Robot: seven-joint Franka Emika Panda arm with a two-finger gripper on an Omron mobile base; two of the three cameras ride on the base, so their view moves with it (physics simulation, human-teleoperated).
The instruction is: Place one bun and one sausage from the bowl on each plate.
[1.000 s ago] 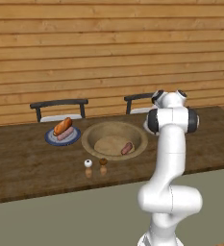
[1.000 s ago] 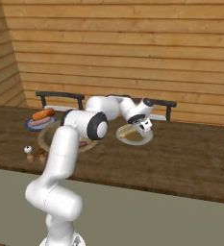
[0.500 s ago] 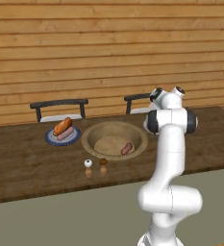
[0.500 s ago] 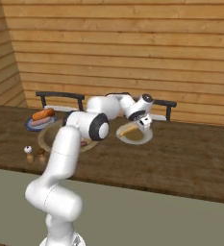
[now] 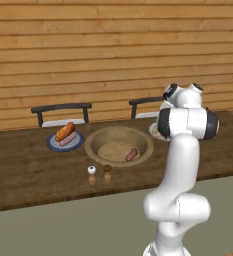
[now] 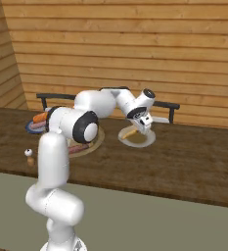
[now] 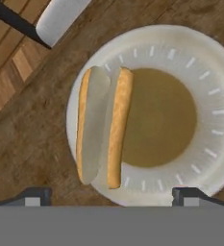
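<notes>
The gripper (image 7: 108,194) is seen poised above the white plate (image 7: 207,120), its two dark fingertips (image 7: 34,194) spread wide apart and grasping nothing. On that plate a pale tan split bun (image 7: 103,126) lies along one side, its cut face showing white, one end reaching over the plate's rim. The plate's centre is a dull tan-brown and bare. From the right base view the same plate (image 6: 145,140) sits on the dark wooden table (image 6: 184,162), towards the table's far edge and near a dark chair (image 6: 167,107), with the bun (image 6: 129,132) at its left side and the gripper (image 6: 146,125) just above it.

In the left base view the wooden bowl (image 5: 119,145) stands near the middle of the table (image 5: 33,172) and a reddish-brown sausage (image 5: 132,154) is seen lying inside it at the right. Just beside the bowl, to its left, a blue plate (image 5: 65,142) carries an orange-brown bun (image 5: 65,131) and a pale pink sausage (image 5: 69,139) side by side. Two small shakers (image 5: 99,174), one white-topped and one brown-topped, stand in front of the bowl nearer the table's front edge.
</notes>
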